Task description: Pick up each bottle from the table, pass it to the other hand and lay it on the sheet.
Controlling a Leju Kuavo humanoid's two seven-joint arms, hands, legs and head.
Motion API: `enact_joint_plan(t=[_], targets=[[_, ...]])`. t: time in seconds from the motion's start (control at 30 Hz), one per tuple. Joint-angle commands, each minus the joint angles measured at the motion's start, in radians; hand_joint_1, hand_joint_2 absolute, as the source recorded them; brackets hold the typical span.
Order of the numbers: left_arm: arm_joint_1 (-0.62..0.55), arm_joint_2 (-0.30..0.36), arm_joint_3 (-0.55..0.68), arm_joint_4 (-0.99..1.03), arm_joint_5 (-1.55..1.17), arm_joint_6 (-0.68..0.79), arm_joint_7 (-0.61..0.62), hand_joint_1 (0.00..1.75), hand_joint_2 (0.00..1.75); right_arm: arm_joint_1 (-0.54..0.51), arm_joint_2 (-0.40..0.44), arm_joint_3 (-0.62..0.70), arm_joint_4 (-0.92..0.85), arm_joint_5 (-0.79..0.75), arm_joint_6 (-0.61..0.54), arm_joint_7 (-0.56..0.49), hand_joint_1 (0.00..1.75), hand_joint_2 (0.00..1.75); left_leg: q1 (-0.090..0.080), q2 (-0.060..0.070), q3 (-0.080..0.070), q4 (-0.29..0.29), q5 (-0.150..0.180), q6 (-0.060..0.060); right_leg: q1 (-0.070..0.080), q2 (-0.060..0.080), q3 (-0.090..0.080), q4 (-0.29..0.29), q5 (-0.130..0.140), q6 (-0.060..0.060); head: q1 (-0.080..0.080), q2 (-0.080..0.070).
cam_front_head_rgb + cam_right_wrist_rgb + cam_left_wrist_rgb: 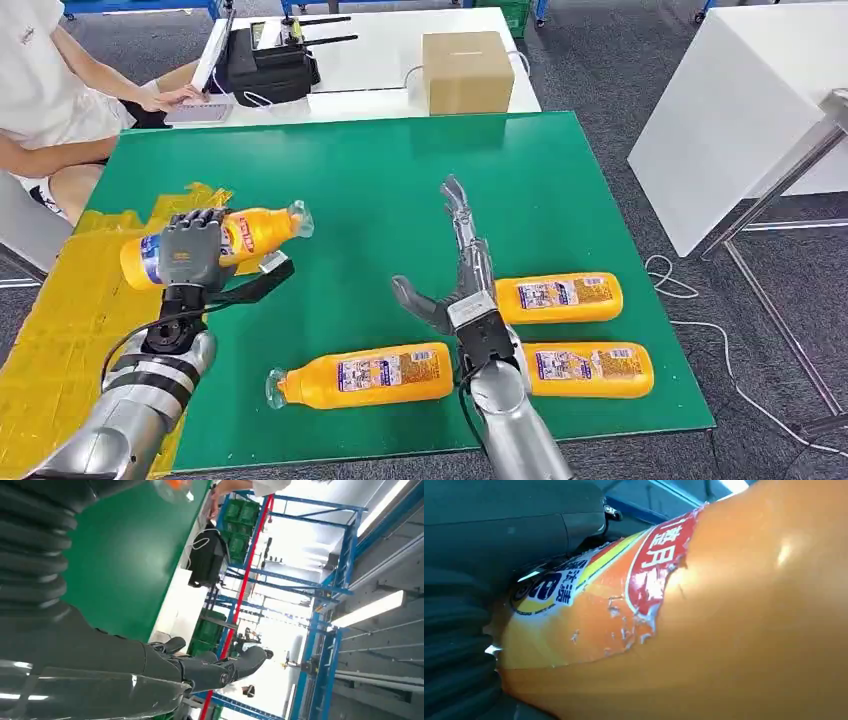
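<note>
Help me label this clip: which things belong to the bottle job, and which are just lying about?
Job:
held bottle in the left robot hand
three bottles on the green mat
yellow sheet
open right robot hand

Lying about:
cardboard box
black case
laptop
white board

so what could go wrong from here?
The left hand grips the held bottle near its base, leaving the cap end unsupported, so it may tip or slip on release over the yellow sheet. The open right hand hangs close beside the upper right bottle and could knock it when reaching.
</note>
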Motion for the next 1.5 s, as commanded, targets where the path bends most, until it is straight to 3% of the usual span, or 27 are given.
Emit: enact_joint_plan(t=[0.03, 0.2, 0.23, 0.27, 0.7, 0.83, 1.03, 1.1, 1.2, 1.3, 1.5], targets=[[-0.063, 0.143, 0.212, 0.329, 0.025, -0.015, -0.003, 1.75, 1.75, -0.017, -0.048, -0.007, 0.021, -0.007, 0.005, 0.0, 0.0, 1.75, 0.001, 0.005, 0.005, -0.001, -0.002, -0.001, 0.002, 0.004, 0.004, -0.001, 0.0, -0.001, 0.0, 0.0], [-0.04, 0.138, 0.268, 0.335, 0.044, -0.007, -0.035, 1.75, 1.75, -0.023, -0.048, -0.009, 0.036, -0.007, 0.007, 0.0, 0.0, 1.75, 0.002, 0.003, 0.006, -0.001, -0.002, 0.0, 0.002, 0.001, 0.005, -0.002, -0.001, 0.0, 0.0, 0.0], [-0.037, 0.126, 0.285, 0.334, 0.054, -0.004, -0.063, 0.73, 1.75, -0.025, -0.048, -0.009, 0.039, -0.007, 0.007, 0.0, 0.0, 1.75, 0.001, 0.002, 0.005, -0.001, -0.002, 0.0, 0.002, 0.0, 0.005, -0.001, -0.001, 0.0, 0.0, 0.0], [-0.034, 0.112, 0.29, 0.33, 0.057, 0.001, -0.092, 0.02, 1.75, -0.025, -0.048, -0.01, 0.041, -0.007, 0.008, 0.0, 0.0, 1.75, 0.001, 0.001, 0.003, -0.001, -0.001, 0.0, 0.001, 0.0, 0.003, -0.001, -0.001, 0.0, 0.0, 0.0], [-0.019, 0.035, 0.384, 0.267, 0.099, 0.004, -0.234, 0.0, 1.75, -0.031, -0.046, -0.008, 0.059, -0.002, 0.008, -0.001, 0.0, 1.75, 0.001, -0.004, 0.008, -0.001, -0.003, 0.0, 0.002, -0.004, 0.009, -0.002, -0.003, -0.001, 0.0, 0.0], [-0.018, 0.02, 0.396, 0.265, 0.116, 0.004, -0.256, 0.0, 1.75, -0.036, -0.044, -0.007, 0.068, 0.0, 0.008, 0.0, 0.0, 1.75, 0.0, -0.003, 0.003, -0.001, 0.0, 0.0, 0.0, -0.003, 0.003, -0.001, -0.001, 0.0, 0.0, 0.0], [-0.026, -0.052, 0.489, 0.231, 0.316, -0.011, -0.5, 0.0, 1.75, -0.028, -0.046, -0.015, 0.063, 0.017, 0.003, 0.001, 0.0, 1.75, 0.001, -0.005, 0.004, -0.001, -0.001, 0.001, 0.001, -0.005, 0.005, -0.002, -0.002, 0.0, 0.0, 0.0], [-0.005, -0.112, 0.506, 0.109, 0.519, -0.139, -0.663, 0.0, 1.75, -0.008, -0.049, -0.03, 0.034, 0.029, 0.0, 0.002, 0.0, 1.75, 0.001, -0.006, 0.003, 0.0, -0.001, 0.001, 0.001, -0.005, 0.005, -0.002, -0.002, 0.0, 0.0, 0.0], [0.064, -0.165, 0.444, -0.105, 0.693, -0.261, -0.725, 0.0, 1.75, 0.007, -0.05, -0.046, 0.01, 0.045, 0.001, 0.005, 0.0, 1.75, 0.001, -0.008, 0.002, 0.0, -0.001, 0.001, 0.001, -0.007, 0.005, -0.002, -0.002, 0.0, 0.0, 0.0], [0.146, -0.2, 0.361, -0.333, 0.796, -0.343, -0.712, 0.0, 1.75, 0.013, -0.051, -0.057, -0.008, 0.085, -0.015, 0.013, 0.0, 1.75, 0.0, -0.006, 0.002, 0.001, -0.001, 0.001, 0.001, -0.005, 0.005, -0.001, -0.002, 0.0, 0.0, 0.0], [0.235, -0.235, 0.262, -0.544, 0.84, -0.355, -0.679, 0.0, 1.75, 0.012, -0.06, -0.062, -0.021, 0.203, -0.069, 0.045, 0.0, 1.75, 0.0, -0.005, 0.002, 0.001, -0.002, 0.0, 0.0, -0.004, 0.004, -0.001, -0.002, 0.0, 0.0, 0.0]])
